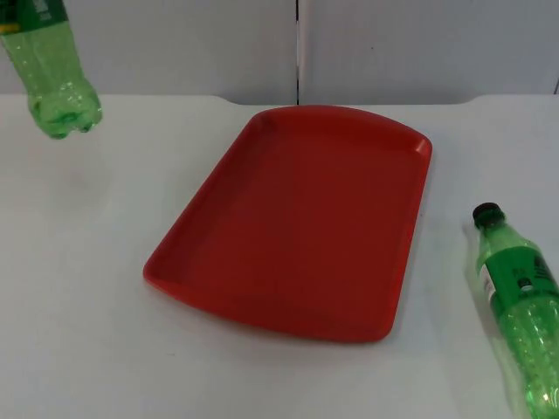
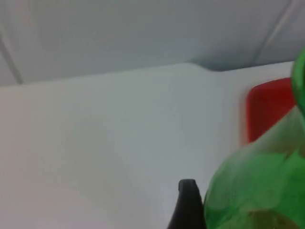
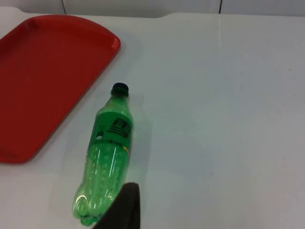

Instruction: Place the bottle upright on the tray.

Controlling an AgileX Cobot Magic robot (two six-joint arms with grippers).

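A green plastic bottle [image 1: 54, 74] hangs base-down above the table's far left corner, slightly tilted, its top out of the picture. In the left wrist view this bottle [image 2: 257, 186] rests against my left gripper's black fingertip [image 2: 187, 202], and the gripper is shut on it. The red tray [image 1: 288, 218] lies bare in the middle of the table, to the right of the held bottle. A second green bottle [image 1: 520, 314] with a black cap lies on its side at the right edge. My right gripper [image 3: 125, 210] hovers near the base of that bottle [image 3: 107, 152], apart from it.
The grey partition wall [image 1: 175, 44] closes the table's far side just behind the tray. White table top [image 1: 87, 262] stretches left of the tray and between the tray [image 3: 43, 71] and the lying bottle.
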